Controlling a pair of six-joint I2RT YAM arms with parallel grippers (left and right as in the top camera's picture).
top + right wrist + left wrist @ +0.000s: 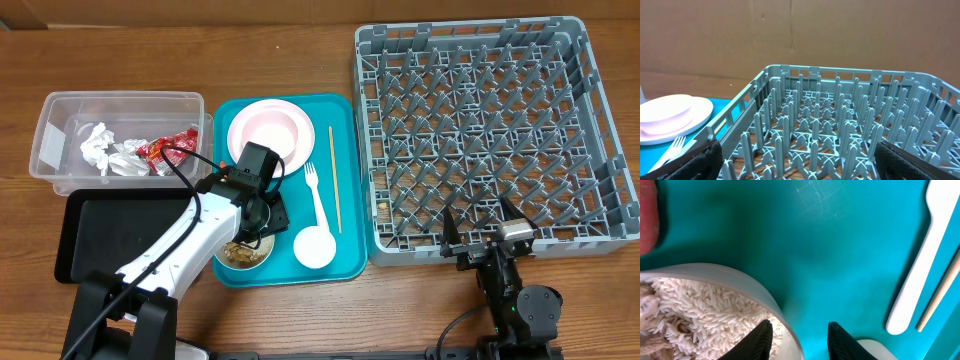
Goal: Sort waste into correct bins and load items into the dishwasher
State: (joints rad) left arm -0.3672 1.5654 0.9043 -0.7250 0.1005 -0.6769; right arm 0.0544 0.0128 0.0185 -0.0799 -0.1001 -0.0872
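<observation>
A white bowl (240, 258) of rice and brown scraps (705, 305) sits at the front left of the teal tray (340, 110). My left gripper (262, 226) (800, 325) is open and straddles the bowl's rim (755, 282). One finger is over the rice, the other outside with a gap to the rim. On the tray lie the pink plate (265, 130), white fork (316, 195) (925, 255), chopstick (335, 180) (945, 290) and small white cup (313, 247). My right gripper (482, 225) (802, 160) stands wide open and empty at the front edge of the grey dish rack (470, 30) (840, 100).
The clear tub (60, 110) at back left holds crumpled napkins (105, 150) and a red wrapper (170, 150). In front of it lies a black tray (110, 230). Bare wooden table runs along the front edge.
</observation>
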